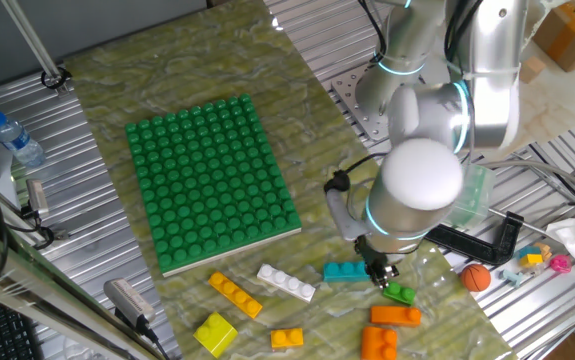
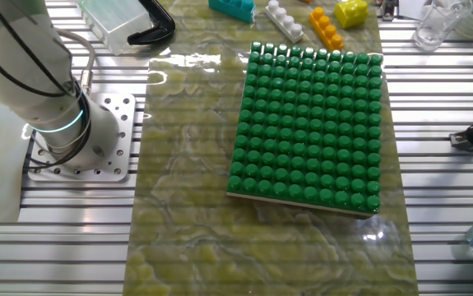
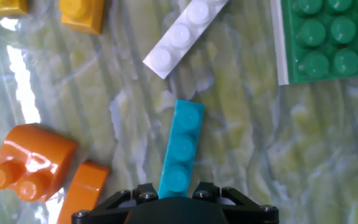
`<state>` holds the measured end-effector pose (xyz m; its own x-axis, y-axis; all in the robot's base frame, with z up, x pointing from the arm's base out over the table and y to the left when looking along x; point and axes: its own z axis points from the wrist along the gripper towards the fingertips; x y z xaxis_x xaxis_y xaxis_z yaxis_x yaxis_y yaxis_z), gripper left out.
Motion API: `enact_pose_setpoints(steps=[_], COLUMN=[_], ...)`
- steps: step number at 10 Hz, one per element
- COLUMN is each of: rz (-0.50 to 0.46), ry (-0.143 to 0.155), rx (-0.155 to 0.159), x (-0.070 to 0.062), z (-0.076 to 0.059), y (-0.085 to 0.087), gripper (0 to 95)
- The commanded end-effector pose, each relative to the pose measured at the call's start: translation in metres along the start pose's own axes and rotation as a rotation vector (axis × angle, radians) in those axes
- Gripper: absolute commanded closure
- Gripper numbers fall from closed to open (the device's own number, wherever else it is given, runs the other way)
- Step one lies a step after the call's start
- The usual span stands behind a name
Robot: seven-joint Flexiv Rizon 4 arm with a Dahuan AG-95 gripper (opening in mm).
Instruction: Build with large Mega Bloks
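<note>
Teal four-stud plastic brick (image 3: 180, 146) lies on the marbled bench (image 3: 241, 155), directly ahead of our claw (image 3: 177, 194), long axis running away toward the white brick (image 3: 182, 36). The fingers are apart.

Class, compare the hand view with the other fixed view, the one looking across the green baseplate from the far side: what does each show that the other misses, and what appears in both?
Only the hand view shows the orange bricks at lower left and the gripper low over the teal brick, its fingertips mostly below the frame edge.

Only the other fixed view shows the whole green baseplate, the arm's base and the clear cup.

Both show the teal brick, the white brick, a yellow-orange brick and a corner of the baseplate.
</note>
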<state>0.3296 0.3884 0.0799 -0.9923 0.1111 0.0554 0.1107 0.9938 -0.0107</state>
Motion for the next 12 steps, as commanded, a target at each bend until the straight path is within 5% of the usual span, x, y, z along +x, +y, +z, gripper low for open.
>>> enact_pose_setpoints(steps=[1, 4, 10, 11, 12], rz=[0.074, 0.104, 0.123, 0.128, 0.130], ry=[0.060, 0.051, 0.074, 0.078, 0.079], rx=[-0.009, -0.061, -0.069, -0.077, -0.078], x=[-0.009, -0.015, -0.018, -0.018, -0.019], z=[0.025, 0.044, 0.054, 0.055, 0.056], y=[-0.008, -0.012, -0.014, -0.014, -0.014], gripper=[57.0, 57.0, 57.0, 76.0, 76.0])
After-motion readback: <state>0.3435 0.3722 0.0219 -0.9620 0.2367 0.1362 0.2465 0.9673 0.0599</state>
